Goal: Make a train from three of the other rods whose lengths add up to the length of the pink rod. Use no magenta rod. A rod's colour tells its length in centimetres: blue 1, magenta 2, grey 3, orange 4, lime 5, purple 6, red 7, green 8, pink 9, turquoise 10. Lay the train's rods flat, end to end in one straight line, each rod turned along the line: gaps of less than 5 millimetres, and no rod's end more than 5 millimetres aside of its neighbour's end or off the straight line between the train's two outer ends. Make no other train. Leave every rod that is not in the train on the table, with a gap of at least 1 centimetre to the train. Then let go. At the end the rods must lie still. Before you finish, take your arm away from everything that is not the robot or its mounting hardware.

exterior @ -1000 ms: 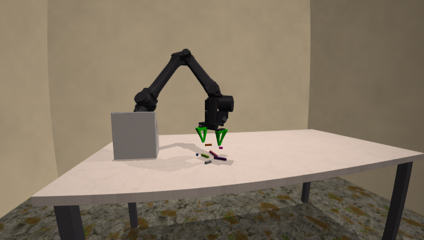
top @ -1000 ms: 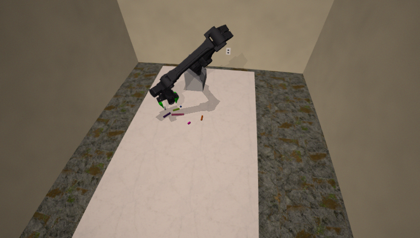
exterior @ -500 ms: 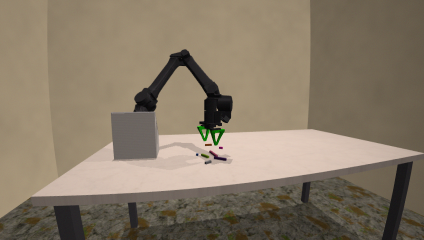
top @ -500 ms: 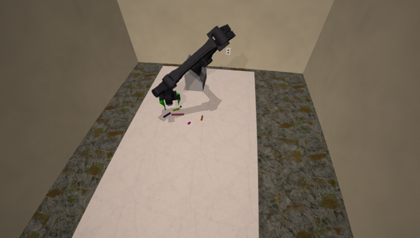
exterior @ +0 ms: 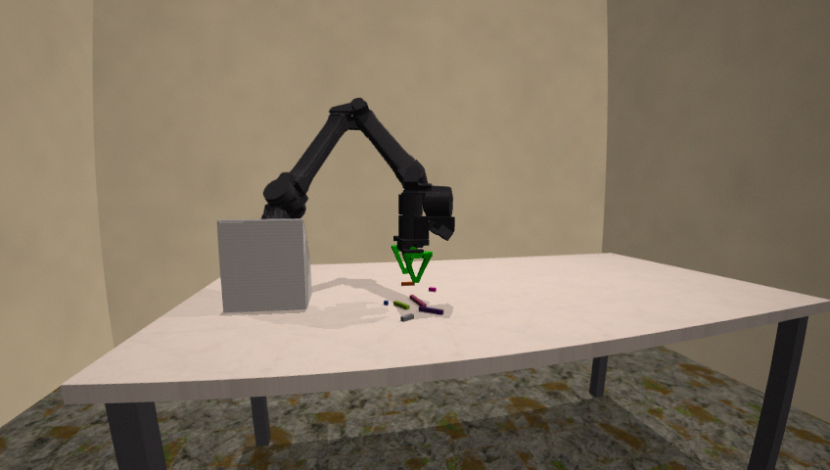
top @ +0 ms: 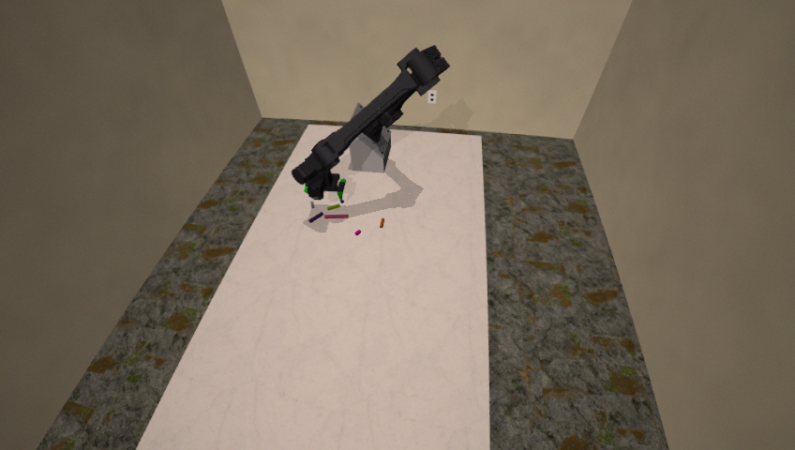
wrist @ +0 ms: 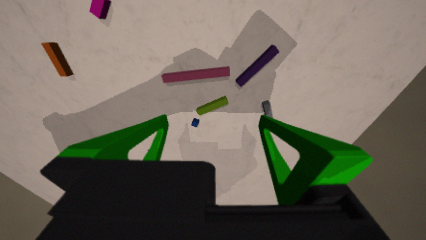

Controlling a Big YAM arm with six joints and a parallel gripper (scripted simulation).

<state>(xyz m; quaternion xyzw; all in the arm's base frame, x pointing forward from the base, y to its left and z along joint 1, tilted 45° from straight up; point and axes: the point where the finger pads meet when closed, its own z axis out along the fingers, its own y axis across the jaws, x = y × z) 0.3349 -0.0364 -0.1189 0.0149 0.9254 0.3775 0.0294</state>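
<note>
Pink rod (top: 336,216) (exterior: 417,301) (wrist: 196,74) and six others, separate on the desk (top: 362,334) (exterior: 524,314) (wrist: 350,30).
Grey rod (top: 312,204) (exterior: 406,317) (wrist: 267,108) lies nearest a long edge; the gripper (top: 324,199) (exterior: 410,277) (wrist: 213,119) hovers open.

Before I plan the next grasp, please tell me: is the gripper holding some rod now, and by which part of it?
Nothing is held: the gripper is open above the table.
</note>
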